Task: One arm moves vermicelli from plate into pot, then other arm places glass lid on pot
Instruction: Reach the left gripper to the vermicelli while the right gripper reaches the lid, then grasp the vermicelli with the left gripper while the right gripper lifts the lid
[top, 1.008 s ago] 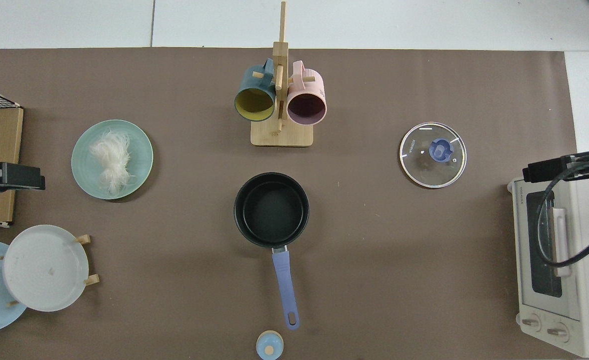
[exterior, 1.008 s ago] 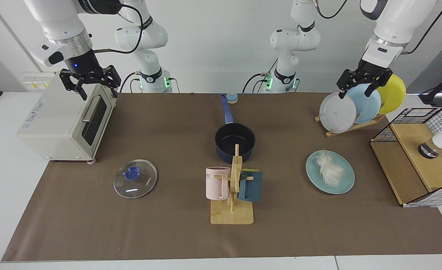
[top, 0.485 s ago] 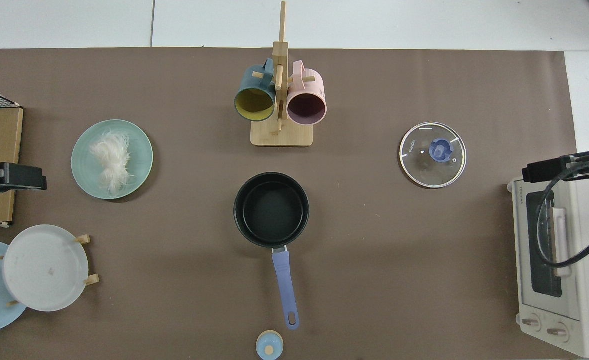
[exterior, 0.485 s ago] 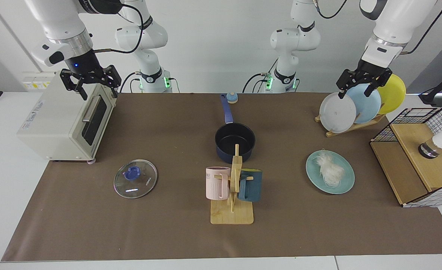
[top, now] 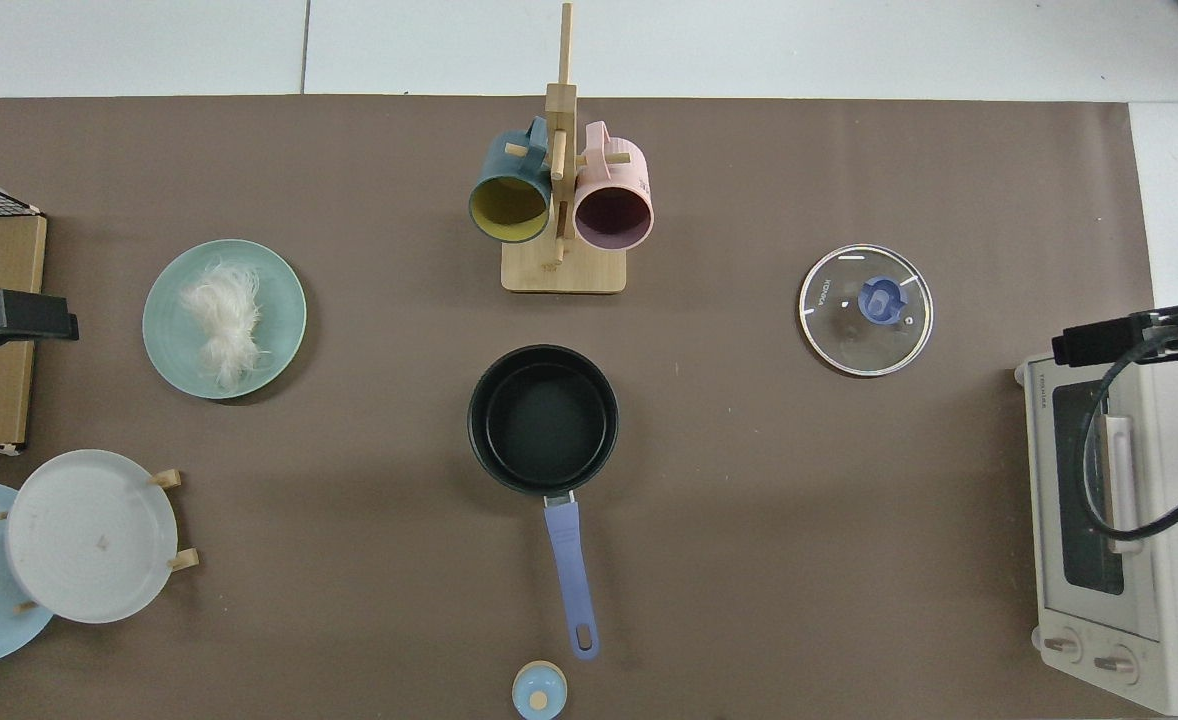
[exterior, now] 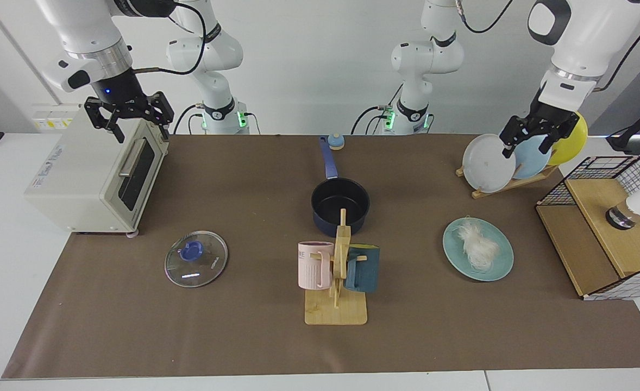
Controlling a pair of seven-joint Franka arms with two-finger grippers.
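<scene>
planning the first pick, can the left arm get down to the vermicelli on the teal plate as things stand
Probably yes. The left pincer hangs open by the plate rack, and the vermicelli lies uncovered on the plate with bare mat between. The wire basket stands off to the side.

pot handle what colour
Blue, on the pot handle; clearest in the top view.

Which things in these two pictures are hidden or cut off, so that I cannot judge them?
- Pot: in the facing view the mug stand covers its near wall.
- Blue plate and yellow plate: the left gripper and grey plate cover them.
- Top view: both grippers cut off by the edges.
</scene>
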